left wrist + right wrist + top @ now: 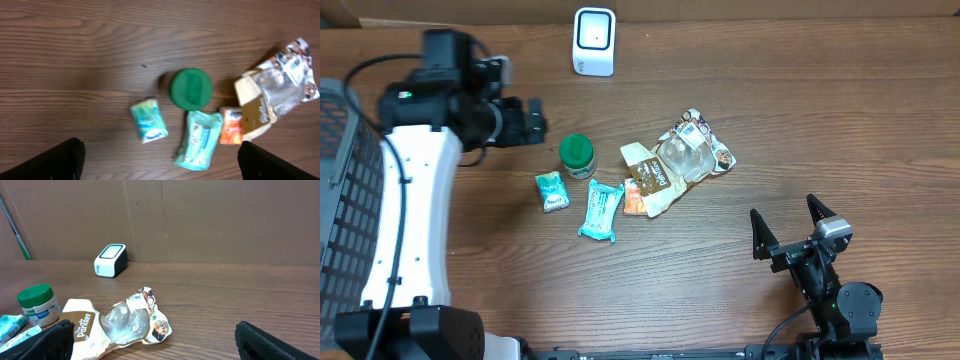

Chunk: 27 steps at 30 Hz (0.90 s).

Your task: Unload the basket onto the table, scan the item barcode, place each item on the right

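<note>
We see left gripper point(533, 122) spread wide, empty. Round green-lidded jar point(577, 153) just beyond its fingertips, contents hidden. Soft teal pouch point(602, 210), crinkled clear bag point(690, 150) farther out. Right gripper point(786, 218) gaping, empty, bag well ahead of it.

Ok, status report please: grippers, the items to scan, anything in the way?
Left gripper open, empty, near the jar. Right gripper open, empty. Jar and packets on table, none at scanner. Nothing blocking the scanner.
</note>
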Tool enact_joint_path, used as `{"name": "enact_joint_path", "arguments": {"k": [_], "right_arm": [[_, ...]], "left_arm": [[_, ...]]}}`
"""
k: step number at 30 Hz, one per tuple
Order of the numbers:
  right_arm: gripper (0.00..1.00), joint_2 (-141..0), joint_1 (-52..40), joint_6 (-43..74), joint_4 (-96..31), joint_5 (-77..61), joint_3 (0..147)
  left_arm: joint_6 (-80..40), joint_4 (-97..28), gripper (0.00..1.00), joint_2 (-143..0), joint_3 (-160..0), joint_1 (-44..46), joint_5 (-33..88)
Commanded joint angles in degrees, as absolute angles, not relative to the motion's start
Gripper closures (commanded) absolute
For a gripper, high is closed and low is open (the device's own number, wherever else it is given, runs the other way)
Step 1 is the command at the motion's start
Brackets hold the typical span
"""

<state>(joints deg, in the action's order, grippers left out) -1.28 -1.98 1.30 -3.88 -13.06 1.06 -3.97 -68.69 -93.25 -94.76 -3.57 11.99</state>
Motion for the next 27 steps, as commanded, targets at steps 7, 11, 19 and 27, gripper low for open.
{"name": "enact_joint_path", "arguments": {"k": [7, 11, 19, 27], "right_arm": [[0.00, -0.93, -2.35, 1.34, -3.49, -12.67, 0.45], [0.00, -0.93, -2.35, 1.32, -3.49, -12.64, 0.45], [0.00, -0.93, -2.35, 1.34, -3.49, -12.67, 0.45], [0.00, -0.93, -2.35, 1.34, -3.49, -12.67, 0.45]], "left_arm": [[0.21, -68.97, 0.00, -93.47, -95.83, -7.75, 14.83], [0.23, -68.97, 0.00, -93.47, -95.83, -7.75, 13.10], [0.30, -66.43, 0.00, -93.47, -95.83, -8.86, 4.91], [1.83, -66.26, 0.00, -95.13, -95.83, -14.46, 3.18]]}}
